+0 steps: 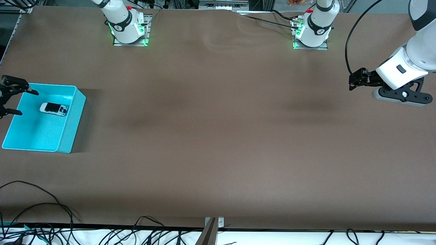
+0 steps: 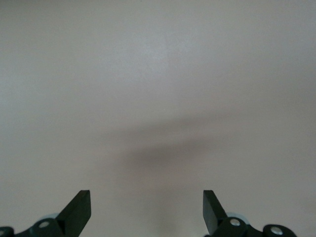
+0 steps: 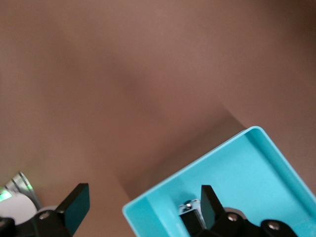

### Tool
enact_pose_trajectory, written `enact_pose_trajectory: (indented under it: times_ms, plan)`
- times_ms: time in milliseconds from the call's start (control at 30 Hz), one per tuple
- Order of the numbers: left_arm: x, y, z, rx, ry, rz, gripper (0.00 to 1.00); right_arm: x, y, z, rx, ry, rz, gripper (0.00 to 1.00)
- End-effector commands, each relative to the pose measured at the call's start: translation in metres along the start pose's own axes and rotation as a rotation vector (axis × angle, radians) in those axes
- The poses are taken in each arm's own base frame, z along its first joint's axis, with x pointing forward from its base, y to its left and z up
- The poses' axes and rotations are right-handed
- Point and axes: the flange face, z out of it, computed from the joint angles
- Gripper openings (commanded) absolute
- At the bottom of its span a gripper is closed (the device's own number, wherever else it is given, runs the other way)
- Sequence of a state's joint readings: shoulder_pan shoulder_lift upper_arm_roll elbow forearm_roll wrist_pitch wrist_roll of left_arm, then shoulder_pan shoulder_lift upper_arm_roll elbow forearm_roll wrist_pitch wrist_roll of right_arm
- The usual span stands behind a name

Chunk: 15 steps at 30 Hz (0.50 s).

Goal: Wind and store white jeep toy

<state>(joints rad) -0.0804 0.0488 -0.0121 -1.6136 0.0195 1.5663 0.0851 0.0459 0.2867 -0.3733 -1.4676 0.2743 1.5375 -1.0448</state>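
I saw the white jeep toy (image 1: pixel 53 109) lying in the turquoise bin (image 1: pixel 73 119) at the right arm's end of the worktop (image 1: pixel 218 136), so storing looked done. My right end effector (image 1: pixel 12 98) hung wide open and empty over the bin's edge. My left end effector (image 1: pixel 356 81) waited, open and empty, over the worktop's other end.
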Motion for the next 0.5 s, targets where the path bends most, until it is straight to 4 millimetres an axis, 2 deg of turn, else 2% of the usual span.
enact_pose_trajectory:
  times_ms: [0,167,234,334,467]
  plan:
    - [-0.001,-0.001,-0.008,-0.017,-0.001,-0.003,1.00,0.047,-0.041,-0.017,-0.055,-0.052,0.279,1.00]
    - [-0.001,-0.002,-0.007,-0.017,-0.002,-0.004,1.00,0.073,-0.065,-0.012,-0.087,-0.065,0.522,1.00]
    - [-0.001,-0.002,-0.008,-0.017,0.001,-0.004,1.00,0.090,-0.081,-0.014,-0.133,-0.074,0.593,1.00]
    - [0.001,-0.002,-0.006,-0.017,0.002,-0.006,1.00,0.103,-0.095,-0.018,-0.161,-0.056,0.735,1.00]
    - [0.005,0.002,-0.003,-0.016,0.007,-0.009,1.00,0.119,-0.108,-0.024,-0.184,-0.025,0.854,1.00]
